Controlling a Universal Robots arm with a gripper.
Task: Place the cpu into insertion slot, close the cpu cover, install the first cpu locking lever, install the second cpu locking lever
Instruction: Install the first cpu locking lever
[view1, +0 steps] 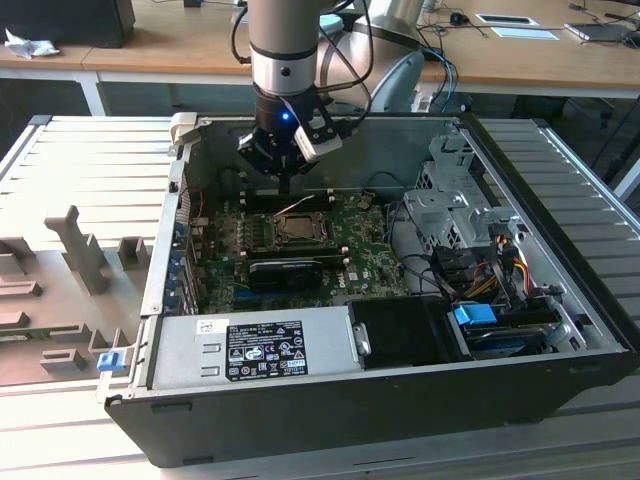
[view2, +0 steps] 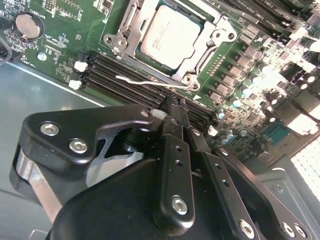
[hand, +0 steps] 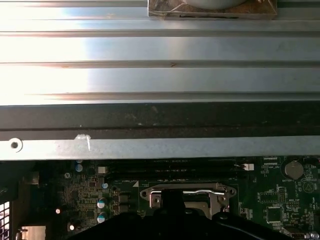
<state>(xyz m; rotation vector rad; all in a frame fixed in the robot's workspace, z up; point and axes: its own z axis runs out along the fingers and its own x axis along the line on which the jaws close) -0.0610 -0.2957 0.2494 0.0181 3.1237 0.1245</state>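
Observation:
The cpu (view2: 172, 35) lies flat in the insertion slot (view1: 300, 228) on the green motherboard, its silver-grey top showing. The cpu cover (view2: 120, 42) is down over it, framing the chip. A thin silvery locking lever (view2: 145, 78) sticks out loose along the socket's edge, and it appears in the exterior view as a light wire (view1: 292, 206) raised above the board. My gripper (view2: 175, 107) hangs just above that lever with its black fingers pressed together and nothing between them. In the exterior view the gripper (view1: 287, 190) is over the socket's far edge. The first wrist view shows the socket frame (hand: 150, 192).
Black memory slots (view2: 130, 75) run beside the socket, and a coin battery (view2: 27, 25) sits further off. A long black card (view1: 290, 270), the power supply (view1: 255, 345) and a drive cage (view1: 455, 200) with cables fill the case. The case wall (hand: 160, 115) stands close behind the socket.

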